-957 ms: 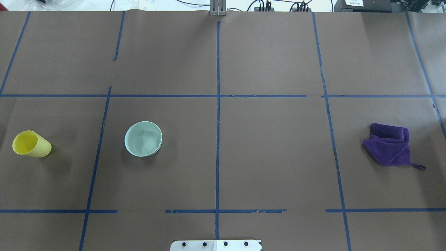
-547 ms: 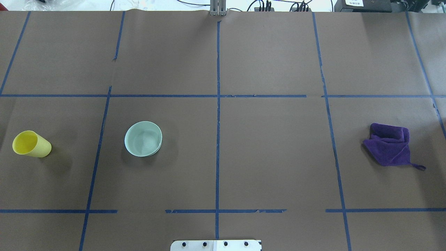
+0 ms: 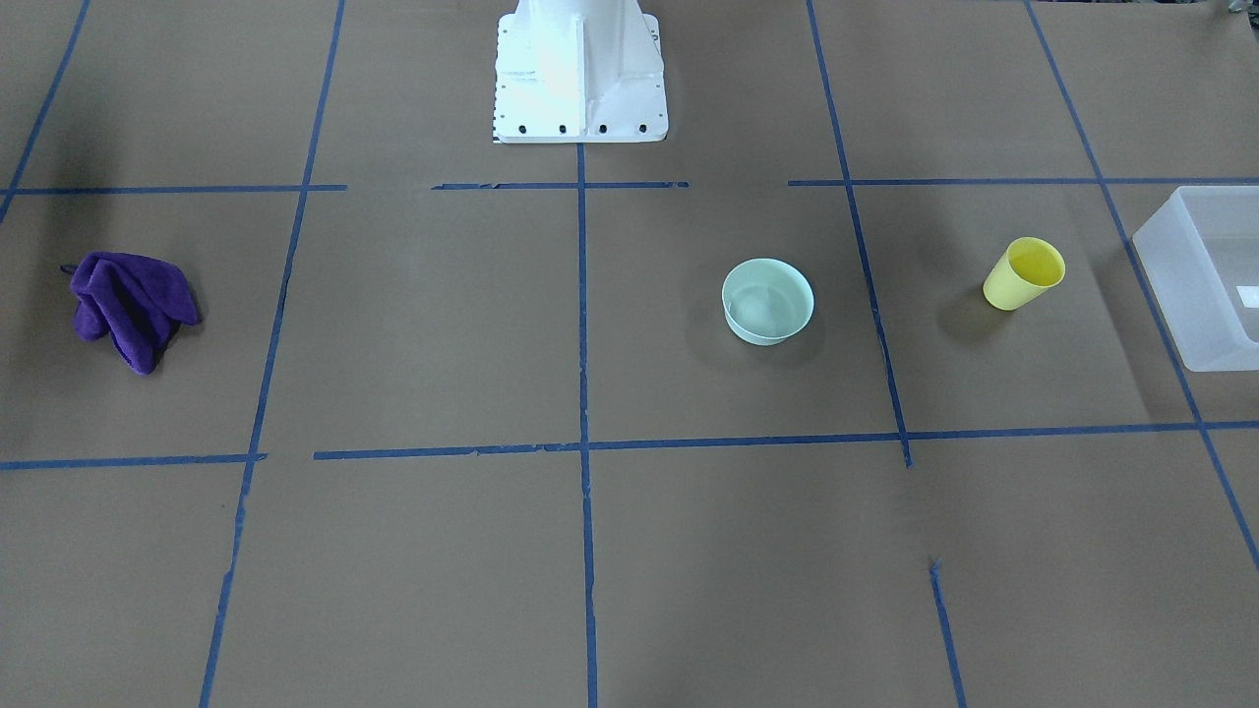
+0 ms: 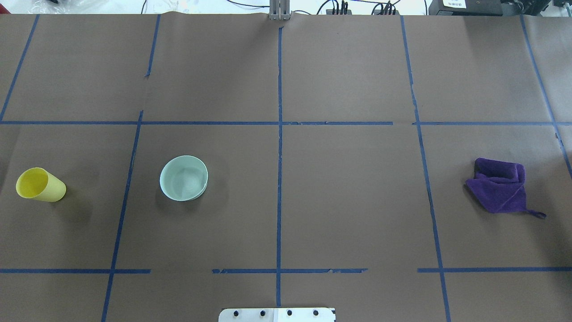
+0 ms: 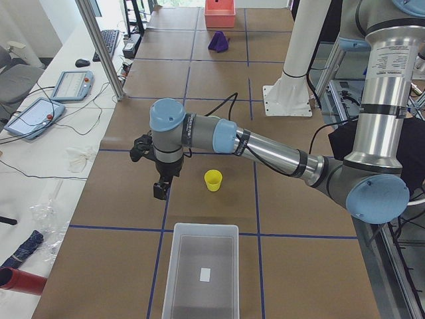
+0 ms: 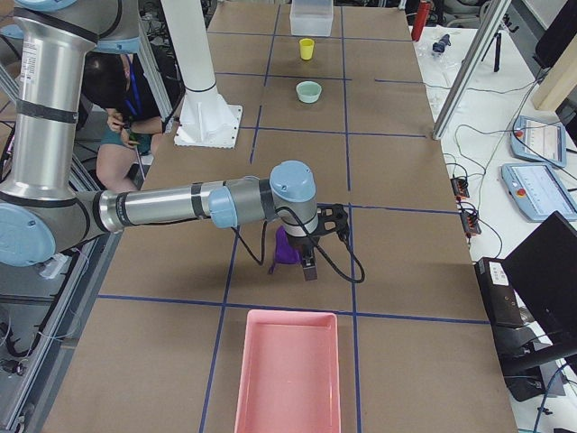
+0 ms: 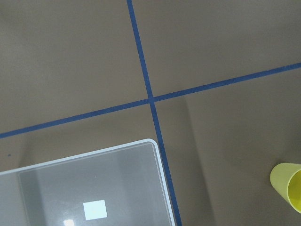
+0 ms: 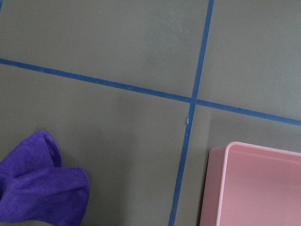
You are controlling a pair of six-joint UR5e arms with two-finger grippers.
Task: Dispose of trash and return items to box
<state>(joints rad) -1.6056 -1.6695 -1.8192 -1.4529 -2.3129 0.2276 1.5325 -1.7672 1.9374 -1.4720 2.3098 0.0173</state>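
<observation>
The bench (image 4: 357, 201) is covered in matt brown paper, marked into large squares by blue tape (image 4: 279, 179) that is torn and gapped in places. Nearest the robot sits its white base plate (image 4: 277, 314) with a row of dark bolts.

One row out, at the robot's left, stands the cup (image 4: 40, 184): yellow, smooth plastic, tapered, upright. A tape line inward of it is the bowl (image 4: 183, 178), pale mint, round and shallow, mouth up. Both rest on the paper, outside the box (image 3: 1195, 285), a frosted translucent bin with rounded corners and a small white label (image 5: 206, 273), at the bench's left end beyond the cup.

Far to the right a plush purple cloth (image 4: 498, 185) lies crumpled, with a glossy pink tray (image 6: 288, 379) at that end.

The left tool (image 5: 159, 189) hangs above the paper near cup and box. The right tool (image 6: 309, 268) hangs by the cloth. I cannot tell how far either is open, but neither holds anything.

Past the far edge are cables (image 4: 335, 6) and a metal post (image 4: 279, 11).
</observation>
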